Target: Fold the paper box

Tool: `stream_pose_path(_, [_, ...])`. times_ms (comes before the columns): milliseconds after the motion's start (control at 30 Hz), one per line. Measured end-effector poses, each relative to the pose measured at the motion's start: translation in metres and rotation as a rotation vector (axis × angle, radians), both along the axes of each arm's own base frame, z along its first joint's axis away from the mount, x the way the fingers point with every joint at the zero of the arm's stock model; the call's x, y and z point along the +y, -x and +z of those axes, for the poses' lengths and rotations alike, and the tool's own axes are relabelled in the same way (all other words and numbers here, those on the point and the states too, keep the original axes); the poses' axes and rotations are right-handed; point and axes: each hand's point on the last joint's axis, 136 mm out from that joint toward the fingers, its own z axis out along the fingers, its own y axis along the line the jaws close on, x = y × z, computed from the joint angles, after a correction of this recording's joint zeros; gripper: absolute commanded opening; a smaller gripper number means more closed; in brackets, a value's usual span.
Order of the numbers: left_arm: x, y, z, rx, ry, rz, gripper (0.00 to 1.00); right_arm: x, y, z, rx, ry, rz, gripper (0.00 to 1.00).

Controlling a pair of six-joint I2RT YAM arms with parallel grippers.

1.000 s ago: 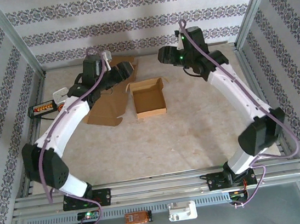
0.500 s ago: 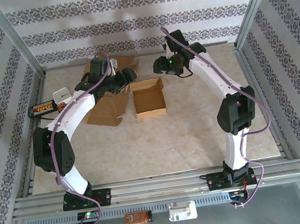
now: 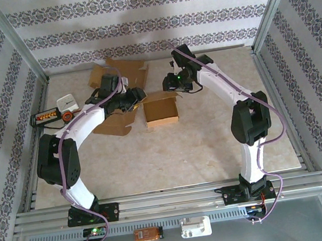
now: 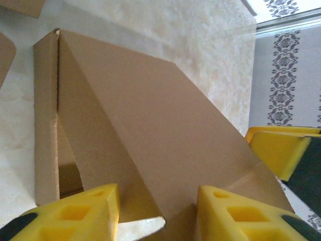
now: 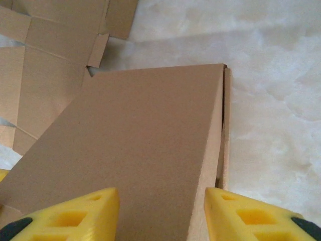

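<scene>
Overhead view: paper box [image 3: 161, 113] sits toward 12 o'clock of table [image 3: 172, 160] centre, its lid [image 3: 161, 97] partly raised. Left gripper [image 3: 138, 95] is at the box's 10 o'clock, right gripper [image 3: 171, 83] at its 1 o'clock. Card blanks [image 3: 111, 124] lie just beside it at 9 o'clock. There is open room from 3 round to 6.

Left wrist: pincer spread, with the lid's edge between the fingers and nothing pinched.

Right wrist: pincer spread astride the tilted lid, with no grip seen. The box wall edge shows at 3 o'clock.

Judgement: lid-closing step. The next move needs both arms to push the lid down evenly toward 6 o'clock, keeping clear of the blanks.
</scene>
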Motion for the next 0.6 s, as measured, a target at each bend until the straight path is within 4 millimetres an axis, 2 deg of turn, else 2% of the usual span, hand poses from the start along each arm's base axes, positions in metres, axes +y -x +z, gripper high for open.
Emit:
stream_pose_path(167, [0.000, 0.004, -0.010, 0.018, 0.005, 0.005, 0.40, 0.002, 0.005, -0.016, 0.019, 0.007, 0.000, 0.47])
stream_pose_path(400, [0.003, 0.015, -0.038, 0.066, 0.012, 0.019, 0.39, -0.002, 0.029, -0.064, 0.094, 0.088, 0.002, 0.47])
stream_pose_path(467, [0.003, 0.018, -0.047, 0.083, 0.017, 0.024, 0.39, -0.002, 0.033, -0.069, 0.102, 0.102, 0.004, 0.49])
stream_pose_path(600, [0.003, 0.019, -0.061, 0.112, 0.027, 0.031, 0.38, -0.003, 0.031, -0.064, 0.080, 0.105, 0.000, 0.50])
